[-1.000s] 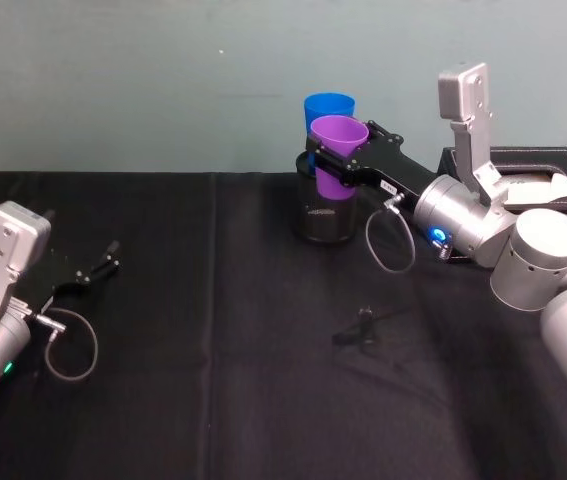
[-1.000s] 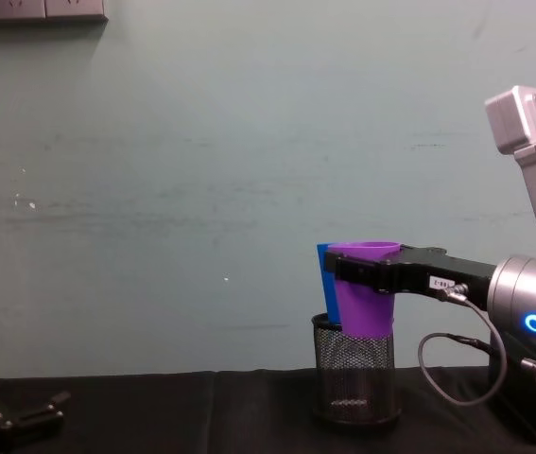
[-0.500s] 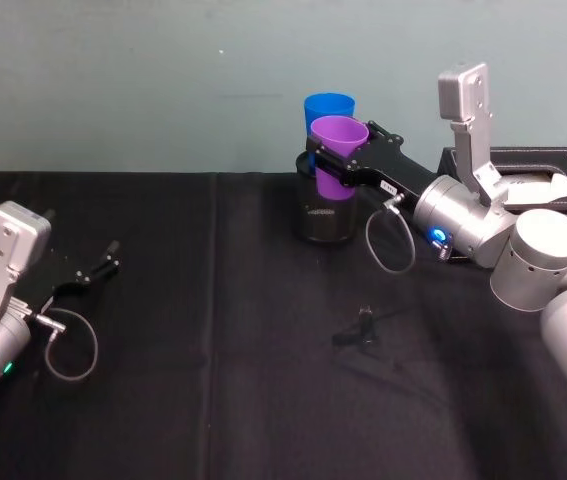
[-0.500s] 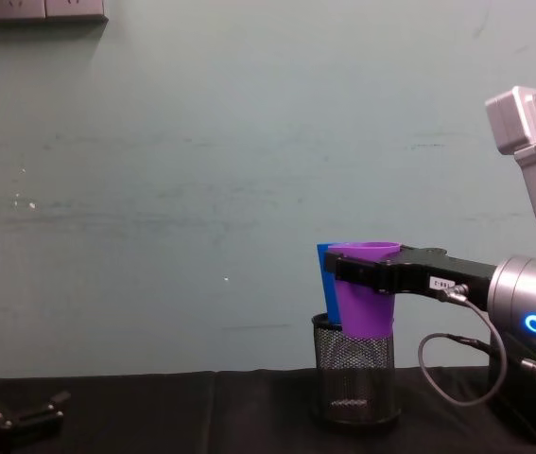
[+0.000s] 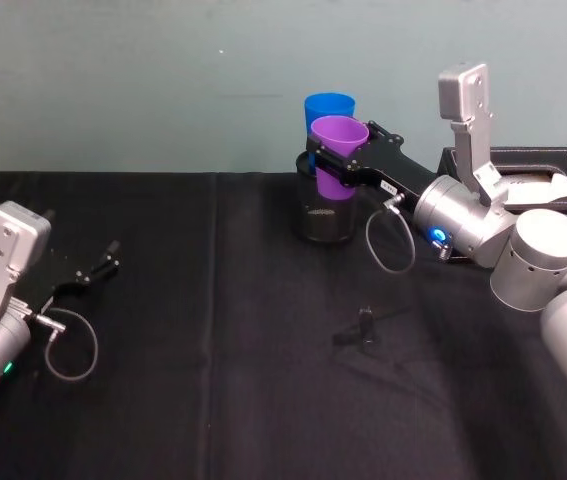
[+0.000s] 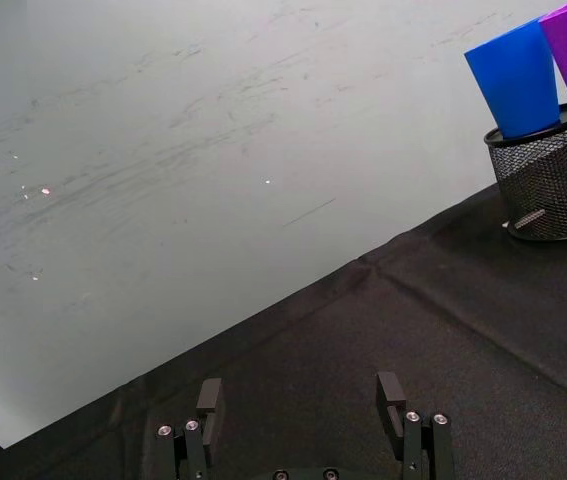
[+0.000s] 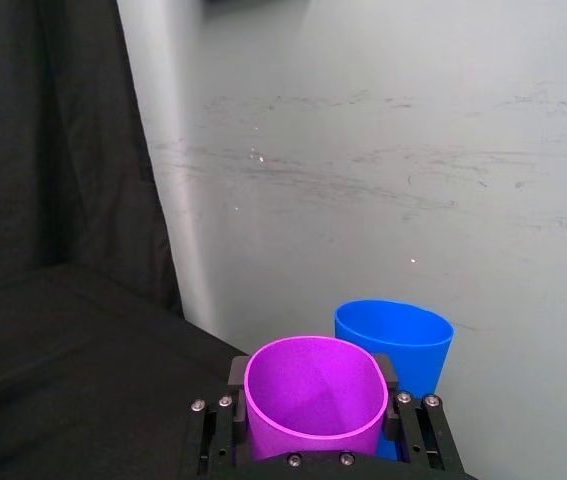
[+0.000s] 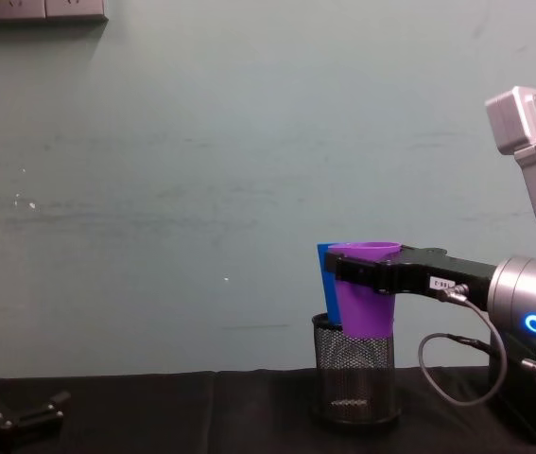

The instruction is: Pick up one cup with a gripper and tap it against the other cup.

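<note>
The purple cup point(image 5: 338, 150) is held upright over the black mesh cylinder point(image 5: 323, 215), with my right gripper point(image 5: 335, 163) shut around its upper wall. The blue cup point(image 5: 327, 108) stands just behind it in the cylinder, and the two look pressed together. From the side, the purple cup point(image 8: 364, 288) covers most of the blue cup point(image 8: 323, 270). The right wrist view looks into the purple cup point(image 7: 313, 395) between the jaws, blue cup point(image 7: 395, 340) right beyond. My left gripper point(image 5: 111, 258) rests open near the table's left side, also seen as left gripper point(image 6: 303, 395).
A black box point(image 5: 523, 170) with white paper stands at the back right, behind my right arm. A small dark object point(image 5: 363, 325) lies on the black cloth mid-table. A pale wall rises close behind the cups.
</note>
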You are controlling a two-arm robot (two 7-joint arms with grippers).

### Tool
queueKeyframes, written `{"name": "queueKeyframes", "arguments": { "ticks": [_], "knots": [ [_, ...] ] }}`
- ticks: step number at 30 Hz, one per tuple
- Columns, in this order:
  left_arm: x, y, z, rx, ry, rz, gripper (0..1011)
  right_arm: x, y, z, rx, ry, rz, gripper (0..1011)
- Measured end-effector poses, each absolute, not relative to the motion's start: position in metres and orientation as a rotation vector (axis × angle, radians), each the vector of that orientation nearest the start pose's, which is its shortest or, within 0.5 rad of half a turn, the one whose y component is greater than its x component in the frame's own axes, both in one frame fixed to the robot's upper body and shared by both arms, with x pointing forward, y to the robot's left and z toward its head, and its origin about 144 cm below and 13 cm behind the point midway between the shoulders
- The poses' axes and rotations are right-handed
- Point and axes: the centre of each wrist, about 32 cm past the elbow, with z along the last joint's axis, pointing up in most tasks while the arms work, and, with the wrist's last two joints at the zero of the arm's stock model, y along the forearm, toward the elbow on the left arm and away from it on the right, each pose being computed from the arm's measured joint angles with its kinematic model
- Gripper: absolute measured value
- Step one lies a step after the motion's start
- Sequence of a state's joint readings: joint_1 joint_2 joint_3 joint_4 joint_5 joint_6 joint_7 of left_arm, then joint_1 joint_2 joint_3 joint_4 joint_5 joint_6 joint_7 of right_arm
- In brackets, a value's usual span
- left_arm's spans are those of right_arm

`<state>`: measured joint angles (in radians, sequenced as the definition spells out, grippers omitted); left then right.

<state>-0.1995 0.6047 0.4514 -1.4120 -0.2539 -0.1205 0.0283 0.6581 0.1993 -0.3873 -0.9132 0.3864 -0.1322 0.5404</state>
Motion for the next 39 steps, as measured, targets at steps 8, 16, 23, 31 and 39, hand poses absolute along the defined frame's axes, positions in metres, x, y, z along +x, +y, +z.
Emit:
{"name": "queueKeyframes", "arguments": {
  "ticks": [8, 16, 23, 31, 39],
  "knots": [
    [0.4886, 0.3097, 1.1398, 0.304, -0.285, 1.248, 1000, 0.6254, -0.2297, 1.1911, 0.035, -0.051, -0.857, 724],
    [0.4886, 0.3097, 1.1398, 0.304, -0.285, 1.248, 1000, 0.6254, -0.2297, 1.1911, 0.035, -0.051, -0.857, 724],
    [0.4886, 0.3097, 1.1398, 0.304, -0.285, 1.248, 1000, 0.6254, -0.2297, 1.1911, 0.035, -0.051, -0.857, 724],
    [0.4886, 0.3096, 1.1397, 0.304, -0.285, 1.248, 1000, 0.6254, -0.2297, 1.1911, 0.035, -0.051, -0.857, 724],
    [0.4886, 0.3097, 1.1398, 0.304, -0.285, 1.248, 1000, 0.6254, -0.2297, 1.1911, 0.035, -0.051, -0.857, 724]
  ]
}}
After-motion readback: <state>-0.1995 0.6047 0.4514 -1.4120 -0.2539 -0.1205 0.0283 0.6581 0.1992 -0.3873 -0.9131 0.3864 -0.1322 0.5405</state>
